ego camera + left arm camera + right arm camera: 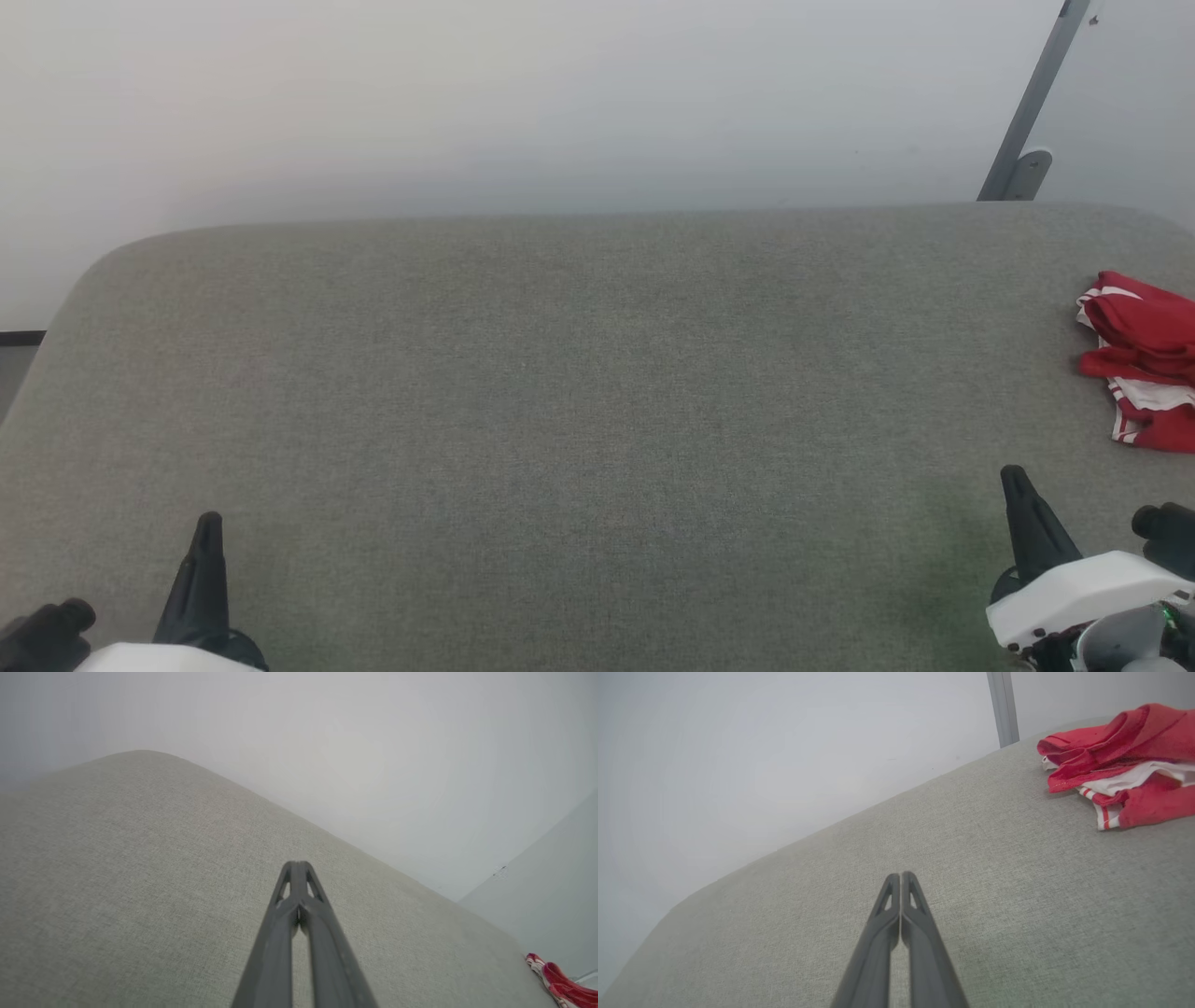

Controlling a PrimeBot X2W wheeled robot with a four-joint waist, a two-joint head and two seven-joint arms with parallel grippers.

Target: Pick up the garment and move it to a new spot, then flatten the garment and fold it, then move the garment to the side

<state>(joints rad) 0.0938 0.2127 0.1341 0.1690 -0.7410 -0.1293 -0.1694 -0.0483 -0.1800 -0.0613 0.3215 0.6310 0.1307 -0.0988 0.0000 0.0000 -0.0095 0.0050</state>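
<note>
Seen from the head camera, the left gripper (207, 523) and the right gripper (1013, 476) rest low over a wide grey fabric surface (560, 392), each with its two dark fingers pressed together into a single point. The garment (1144, 359), a crumpled heap of red cloth with white, red-striped trim, lies on the surface ahead of the right gripper's jaws and a little to their outer side, apart from them and far across from the left gripper's jaws. A pale wall (467, 103) rises beyond both pairs of jaws, and a slanted metal post (1032, 103) stands against it past the garment. From the left wrist, the left gripper (298, 864) has its jaws closed tip to tip above bare grey fabric, and the garment (558, 982) shows as a red-and-white edge well off to the right of those jaws. From the right wrist, the right gripper (900, 875) has its jaws shut flat against each other. The garment (1120, 756) sits bunched ahead of them and to their right, well apart from the fingertips, red folds on top and a white layer with striped trim beneath. The metal post (1003, 709) rises beyond the jaws, just left of the heap.
</note>
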